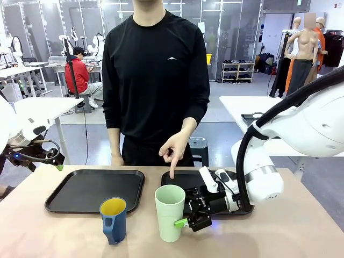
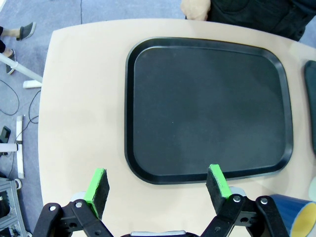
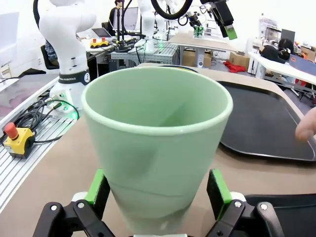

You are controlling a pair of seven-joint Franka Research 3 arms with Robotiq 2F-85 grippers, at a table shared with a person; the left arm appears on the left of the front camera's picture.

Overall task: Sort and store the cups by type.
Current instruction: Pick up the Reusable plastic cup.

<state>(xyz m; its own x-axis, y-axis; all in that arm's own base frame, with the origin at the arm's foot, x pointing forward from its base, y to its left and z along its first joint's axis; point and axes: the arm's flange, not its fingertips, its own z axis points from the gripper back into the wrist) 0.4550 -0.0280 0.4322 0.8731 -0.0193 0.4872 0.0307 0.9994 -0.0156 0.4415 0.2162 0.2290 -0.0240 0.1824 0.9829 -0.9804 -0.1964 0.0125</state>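
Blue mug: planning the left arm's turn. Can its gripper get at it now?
Probably yes: the left gripper is open beside the black tray, and the blue mug stands uncovered close by.

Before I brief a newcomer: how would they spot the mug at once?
On the tan table, look just on the robot's side of the left tray. The mug stands there beside the tumbler: shorter, dark blue, handled, yellow inside.
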